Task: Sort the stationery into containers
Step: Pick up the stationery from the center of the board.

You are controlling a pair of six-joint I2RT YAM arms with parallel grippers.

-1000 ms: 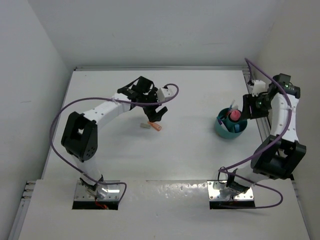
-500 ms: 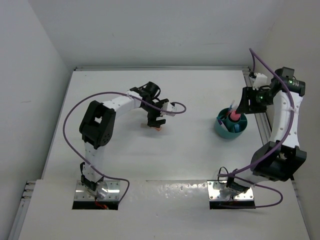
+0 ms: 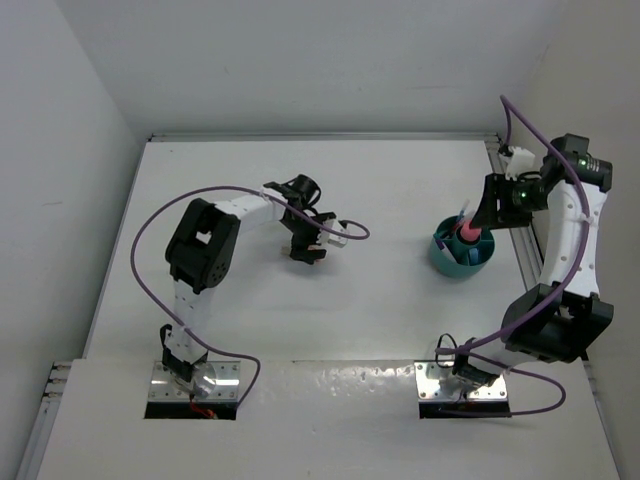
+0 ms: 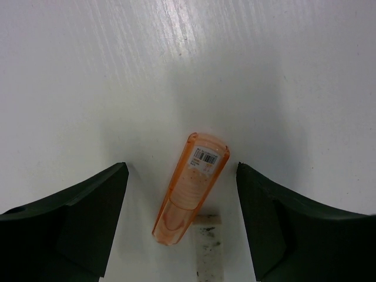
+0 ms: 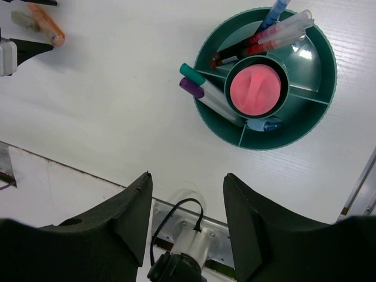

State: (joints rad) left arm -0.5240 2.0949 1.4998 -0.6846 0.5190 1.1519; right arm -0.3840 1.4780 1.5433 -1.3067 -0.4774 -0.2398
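Hovering low over the surface (image 4: 88,70), the left claw (image 4: 181,176) straddles the orange stick (image 4: 191,188). Its fingers are spread wide, one on each side, and neither touches the stick. Nothing is held. The stick lies flat, somewhat skewed to the line between the fingers, label end pointing away from the wrist. We judge this to be the pre-grasp step, with the wide spread leaving room for the skew.

The eraser (image 4: 208,249) sits right against the stick's other end; we cannot tell if they touch. Risk: closing may catch or nudge the eraser, or roll the stick. We'd suggest closing on the stick's middle, away from the eraser.

Both items lie left of centre on the surface, well apart from the cup (image 5: 302,132) at the right.

The right claw (image 5: 187,194) hangs above the cup, released and empty. We read this as parking clear of the left arm while keeping the cup in view.

Cup contents:
- wide, round pink object in the centre well
- red pens (image 5: 276,38) in one outer compartment, with a blue one beside them
- teal-capped pen (image 5: 191,73) and a purple-capped one leaning over the rim in another
- a small blue piece in a third; detail unclear

Progress: mostly done. Stick and eraser remain on the surface.
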